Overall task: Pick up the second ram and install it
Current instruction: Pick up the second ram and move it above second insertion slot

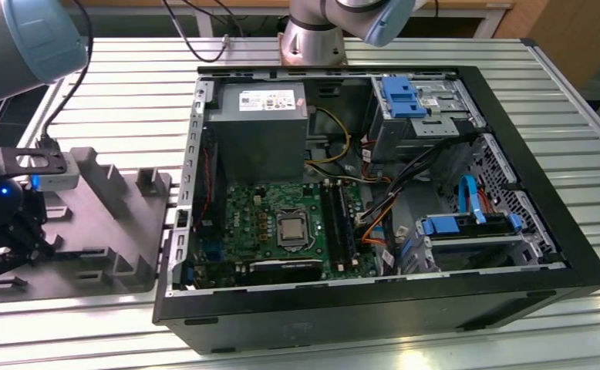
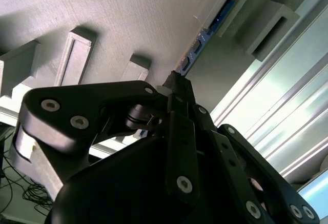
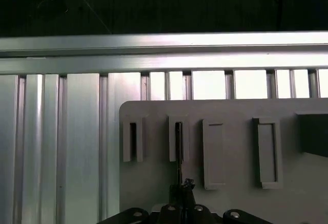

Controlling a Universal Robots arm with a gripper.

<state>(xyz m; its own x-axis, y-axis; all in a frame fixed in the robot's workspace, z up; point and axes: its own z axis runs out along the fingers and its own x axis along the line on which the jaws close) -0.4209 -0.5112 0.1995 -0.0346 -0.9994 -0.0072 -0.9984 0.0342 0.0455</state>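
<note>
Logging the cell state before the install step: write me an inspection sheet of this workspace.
Surface: slatted aluminium table, carrying tray and case.
Job's things: second ram stands on edge in a slot of the grey tray; the open computer case with its green motherboard lies beside the tray.
Clutter: nothing seen.
Grippers: gripper shut on the ram's near end, over the tray.
Cables: orange, yellow and blue leads inside the case; black cable over the table.
Surroundings: arm base behind the case.
</note>
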